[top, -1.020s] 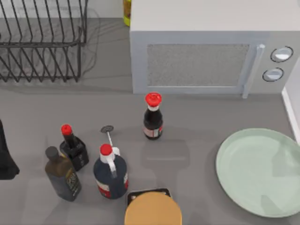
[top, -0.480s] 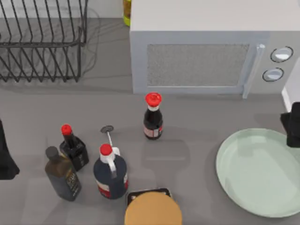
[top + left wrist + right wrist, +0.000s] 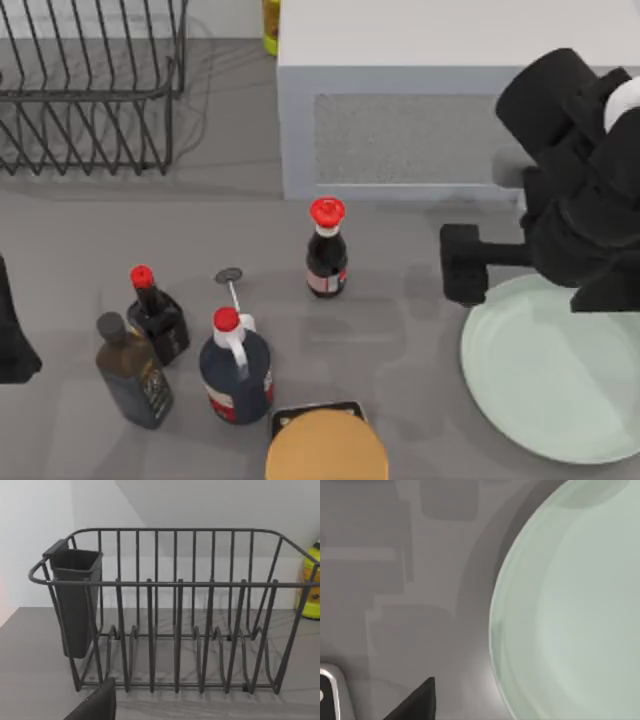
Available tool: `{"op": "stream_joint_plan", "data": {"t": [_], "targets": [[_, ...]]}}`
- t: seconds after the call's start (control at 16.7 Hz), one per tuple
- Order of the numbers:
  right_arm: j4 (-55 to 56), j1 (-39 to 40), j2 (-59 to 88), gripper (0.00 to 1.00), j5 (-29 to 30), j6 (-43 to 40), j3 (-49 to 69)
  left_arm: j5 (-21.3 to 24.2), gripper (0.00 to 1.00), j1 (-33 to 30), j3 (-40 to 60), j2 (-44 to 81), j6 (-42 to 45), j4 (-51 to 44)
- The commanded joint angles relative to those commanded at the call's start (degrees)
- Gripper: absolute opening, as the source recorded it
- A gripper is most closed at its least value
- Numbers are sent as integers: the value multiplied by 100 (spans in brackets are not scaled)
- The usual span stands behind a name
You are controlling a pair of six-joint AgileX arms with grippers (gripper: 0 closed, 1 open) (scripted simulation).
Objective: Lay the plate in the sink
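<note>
The pale mint-green plate [image 3: 550, 370] lies flat on the grey table at the right, and its left rim [image 3: 560, 605] curves through the right wrist view. My right gripper [image 3: 465, 265] hangs over the table just beyond the plate's upper-left rim, apart from it and open. One dark fingertip [image 3: 417, 702] shows above bare table, holding nothing. My left gripper [image 3: 10, 335] stays parked at the table's left edge, open, with one fingertip [image 3: 95, 705] facing the wire rack. The sink is out of view.
A grey microwave [image 3: 420, 130] stands at the back. A wire dish rack [image 3: 90, 90] [image 3: 175, 620] sits at the back left. Several dark bottles [image 3: 327, 250] stand mid-table and at the left. An orange-tan disc [image 3: 326, 445] lies at the front.
My right arm has swung in from the right edge and now reaches over the plate's upper-left rim. The plate, the bottles and the left arm have not moved.
</note>
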Motion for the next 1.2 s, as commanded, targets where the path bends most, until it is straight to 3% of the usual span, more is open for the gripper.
{"op": "stream_joint_plan", "data": {"t": [0.24, 0.66, 1.2], "targets": [[-624, 358, 1055, 100, 0, 367, 770, 0, 100, 0, 0, 0, 0, 0], [-691, 387, 1205, 100, -1, 418, 860, 0, 100, 0, 0, 0, 0, 0], [1300, 421, 2074, 100, 5, 446, -213, 0, 100, 0, 0, 0, 0, 0]]}}
